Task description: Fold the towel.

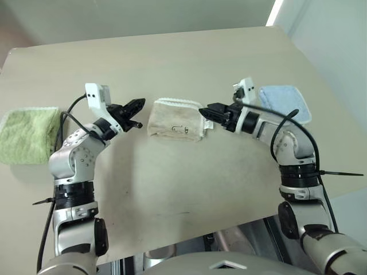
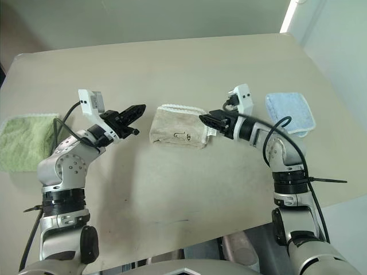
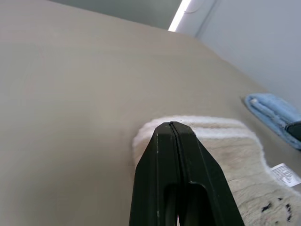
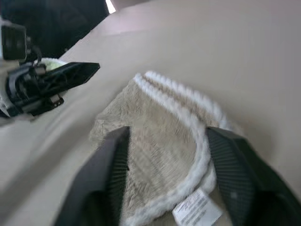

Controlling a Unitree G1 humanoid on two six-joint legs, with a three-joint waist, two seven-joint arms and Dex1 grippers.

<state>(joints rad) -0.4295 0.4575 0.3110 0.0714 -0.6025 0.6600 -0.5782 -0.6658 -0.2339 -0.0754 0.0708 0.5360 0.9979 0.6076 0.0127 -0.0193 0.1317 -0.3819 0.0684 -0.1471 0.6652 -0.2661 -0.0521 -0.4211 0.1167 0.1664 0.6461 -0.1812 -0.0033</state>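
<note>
We find the towel (image 1: 175, 121) lying in the middle of the worktop (image 1: 172, 63), already gathered into a compact, roughly rectangular bundle of several layers. Its white corded edging runs along the far side, a small dark printed mark shows on the top face, and a white care label sticks out at the end nearest the right gripper. We judge the folding to be essentially done: no long loose length trails across the worktop, and the bundle sits flat. It is not perfectly crisp, since the near edge looks a little rounded and the layers at the label end bulge, so a final squaring or pressing may be all that is left.

Our left gripper (image 1: 137, 114) hangs just beside the towel's left end, clear of it, with its jaws pressed together and nothing between them. Our right gripper (image 4: 167, 155) sits at the towel's opposite end; its jaws stand well apart on either side of the corded corner, and we cannot tell for certain whether they touch the cloth, though they do not appear to be pinching it.

Further out, a lime-green folded towel (image 1: 27, 134) rests at the worktop's left edge and a light blue folded towel (image 1: 285, 103) lies beyond the right arm; both are well apart from our towel.
</note>
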